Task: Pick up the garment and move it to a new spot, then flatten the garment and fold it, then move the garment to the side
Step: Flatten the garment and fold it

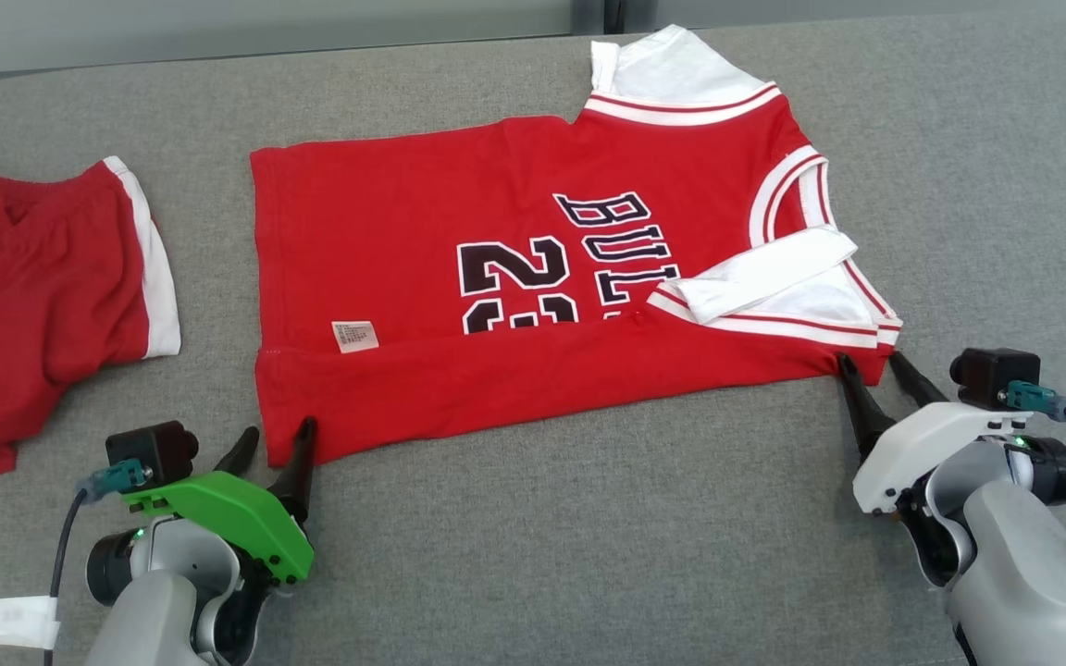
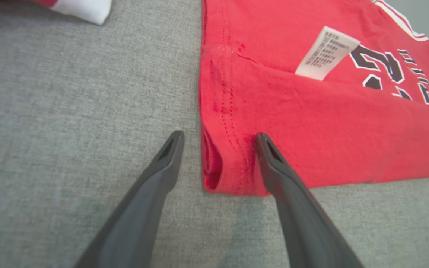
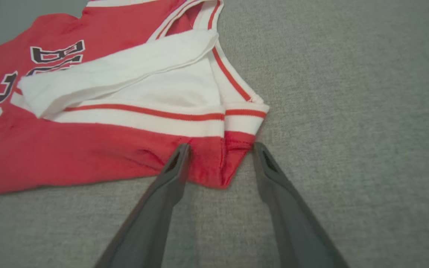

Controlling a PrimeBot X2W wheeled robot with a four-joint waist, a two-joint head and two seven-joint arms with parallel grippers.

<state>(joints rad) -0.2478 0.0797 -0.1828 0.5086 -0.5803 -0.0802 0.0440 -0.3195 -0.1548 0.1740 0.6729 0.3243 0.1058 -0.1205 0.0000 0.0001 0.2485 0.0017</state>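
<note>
A red jersey with white trim and black lettering lies on the grey surface, its near long edge folded over toward the middle. My left gripper is open at the near left corner of the jersey, and in the left wrist view that corner sits between its two fingers. My right gripper is open at the near right corner, by the white-banded armhole. The red corner below that band lies between the right gripper's fingers. A white care label shows on the fold.
A second red garment with a white band lies crumpled at the left edge. The grey padded surface stretches bare in front of the jersey and to its right. A pale wall edge runs along the far side.
</note>
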